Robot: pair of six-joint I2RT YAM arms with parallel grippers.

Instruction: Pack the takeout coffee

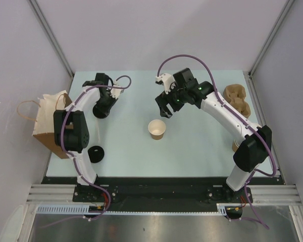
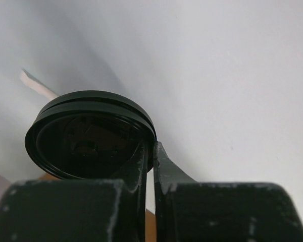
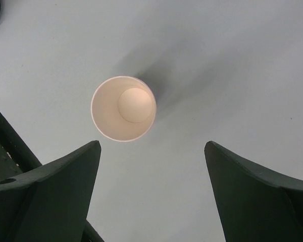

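A small kraft paper cup (image 1: 157, 129) stands upright and open, with no lid on it, in the middle of the table. It also shows in the right wrist view (image 3: 123, 108), empty inside. My right gripper (image 1: 164, 110) is open and empty, above and just behind the cup; in its wrist view (image 3: 151, 147) the cup lies ahead of the gap, nearer the left finger, outside the jaws. My left gripper (image 1: 101, 111) is at the back left, shut on the rim of a round black lid (image 2: 91, 133), which it holds off the table (image 2: 150, 149).
A brown paper bag (image 1: 49, 123) with handles stands at the table's left edge. A second black lid (image 1: 95, 154) lies flat near the left arm's base. A moulded pulp carrier (image 1: 237, 99) sits at the right edge. Grey walls enclose the table.
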